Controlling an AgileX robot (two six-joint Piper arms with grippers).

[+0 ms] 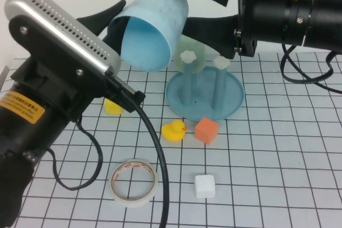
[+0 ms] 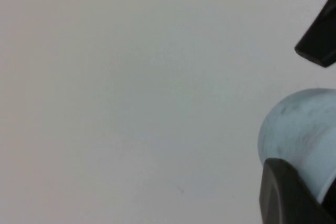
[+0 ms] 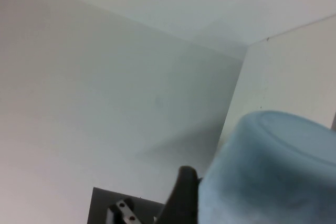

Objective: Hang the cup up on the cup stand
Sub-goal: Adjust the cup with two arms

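The light blue cup [image 1: 152, 25] is held high above the table, tilted, its mouth facing down and to the left. My left gripper [image 1: 109, 25] is at its rim side; in the left wrist view a black finger [image 2: 289, 198] lies against the cup [image 2: 299, 124]. My right gripper [image 1: 195, 4] straddles the cup's closed end, and in the right wrist view a finger [image 3: 181, 198] touches the cup [image 3: 273, 177]. Only the left is shut on it; the right is open. The teal cup stand [image 1: 204, 100] sits below and to the right with white-capped pegs [image 1: 220, 62].
A pale green cup [image 1: 195, 49] hangs on a back peg of the stand. In front lie a yellow duck [image 1: 173, 131], an orange cube [image 1: 206, 130], a white cube [image 1: 204, 185] and a tape roll [image 1: 133, 181]. Another yellow toy [image 1: 112, 106] sits under my left arm.
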